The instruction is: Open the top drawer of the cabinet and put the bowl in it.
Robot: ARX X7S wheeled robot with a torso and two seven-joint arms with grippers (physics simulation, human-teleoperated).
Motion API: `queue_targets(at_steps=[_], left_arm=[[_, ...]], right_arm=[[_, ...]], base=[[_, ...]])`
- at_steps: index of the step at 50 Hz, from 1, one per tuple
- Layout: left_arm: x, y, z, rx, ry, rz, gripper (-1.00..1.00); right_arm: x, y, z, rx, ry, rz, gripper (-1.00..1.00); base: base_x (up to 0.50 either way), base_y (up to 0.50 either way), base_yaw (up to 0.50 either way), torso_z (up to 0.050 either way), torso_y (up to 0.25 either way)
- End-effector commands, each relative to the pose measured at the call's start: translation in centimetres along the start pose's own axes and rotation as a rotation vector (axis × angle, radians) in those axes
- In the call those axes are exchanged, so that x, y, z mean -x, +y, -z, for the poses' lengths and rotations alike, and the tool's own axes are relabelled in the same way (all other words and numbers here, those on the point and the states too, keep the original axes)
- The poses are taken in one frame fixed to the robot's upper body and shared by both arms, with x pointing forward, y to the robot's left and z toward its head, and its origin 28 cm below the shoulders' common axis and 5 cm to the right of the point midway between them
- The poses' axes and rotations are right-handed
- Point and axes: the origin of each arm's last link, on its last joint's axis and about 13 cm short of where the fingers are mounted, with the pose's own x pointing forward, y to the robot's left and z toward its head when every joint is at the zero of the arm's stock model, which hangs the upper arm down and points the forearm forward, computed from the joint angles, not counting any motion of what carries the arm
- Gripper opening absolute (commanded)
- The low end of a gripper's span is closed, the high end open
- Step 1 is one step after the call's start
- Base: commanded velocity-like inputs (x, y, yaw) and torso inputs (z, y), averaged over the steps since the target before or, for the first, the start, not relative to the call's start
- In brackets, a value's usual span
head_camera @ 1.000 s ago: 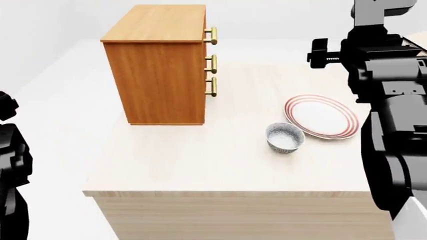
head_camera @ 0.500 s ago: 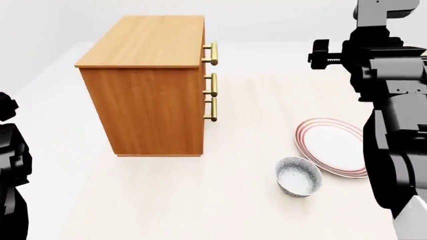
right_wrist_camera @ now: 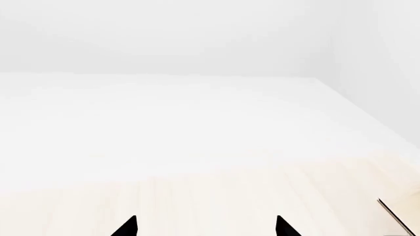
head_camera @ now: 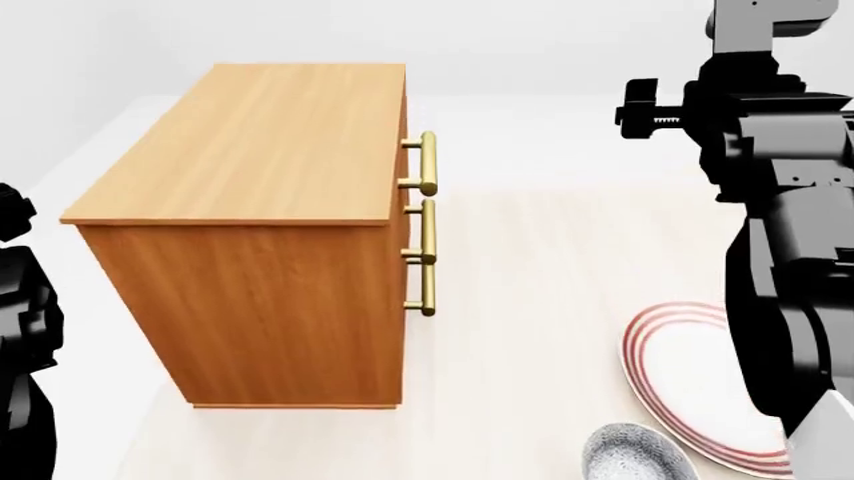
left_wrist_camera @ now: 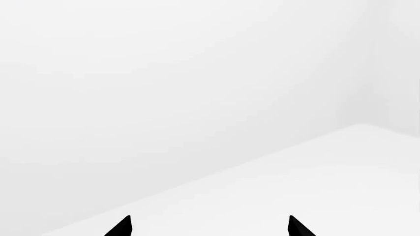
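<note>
The cabinet stands on the pale desk, its top drawer closed. The bowl sits near the desk's front edge, touching the plate. The left gripper and right gripper both gape wide, empty.

**Matte black arms, blocky housings, pointed fingertips**

The right arm is uniformly black and built from stacked, angular housings with stepped edges and recessed panels. A clamp-like bracket with a ribbed, threaded-looking stub juts from its upper section. A pale grey-white patch shows at its lowest visible part. The left arm is equally black, with smoother, rounded, glossy casings. In both wrist views, the fingertips appear as slim black triangular points
</note>
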Motion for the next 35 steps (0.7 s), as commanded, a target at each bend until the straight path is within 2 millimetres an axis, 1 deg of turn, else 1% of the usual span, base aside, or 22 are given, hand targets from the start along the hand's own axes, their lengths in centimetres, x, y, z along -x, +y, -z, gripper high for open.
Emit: queue_targets(at_steps=[1, 12, 18, 20, 24, 30, 32, 35], left_arm=[[0.0, 0.0, 0.0, -0.001, -0.002, -0.001, 1.00], [0.0, 0.0, 0.0, -0.002, -0.004, 0.002, 1.00], [0.0, 0.0, 0.0, -0.002, -0.005, 0.002, 1.00], [0.0, 0.0, 0.0, -0.002, -0.005, 0.002, 1.00], [0.0, 0.0, 0.1, -0.004, -0.006, 0.003, 1.00], [0.0, 0.0, 0.0, -0.005, -0.002, 0.002, 1.00], [0.0, 0.0, 0.0, -0.006, -0.001, 0.003, 1.00], [0.0, 0.0, -0.1, -0.005, 0.002, 0.001, 1.00]], right_arm=[[0.0, 0.0, 0.1, -0.004, 0.004, 0.003, 1.00], [0.0, -0.1, 0.1, -0.026, 0.006, 0.007, 1.00], [0.3, 0.1, -0.7, -0.157, 0.002, -0.042, 1.00], [0.5, 0.4, -1.1, -0.303, 0.011, -0.159, 1.00], [0.9, 1.2, -1.2, -0.514, 0.049, -0.367, 1.00], [1.7, 2.4, -0.5, -0.708, 0.152, -0.656, 1.00], [1.7, 2.6, -0.2, -0.752, 0.164, -0.701, 1.00], [1.7, 3.2, 0.9, -0.813, 0.211, -0.743, 1.00]], base=[[0.50, 0.00, 0.00, 0.000, 0.015], [0.50, 0.00, 0.00, 0.000, 0.000], [0.00, 0.00, 0.00, 0.000, 0.000], [0.00, 0.00, 0.00, 0.000, 0.000], [0.00, 0.00, 0.00, 0.000, 0.000], [0.00, 0.00, 0.00, 0.000, 0.000], [0.00, 0.00, 0.00, 0.000, 0.000], [0.00, 0.00, 0.00, 0.000, 0.000]])
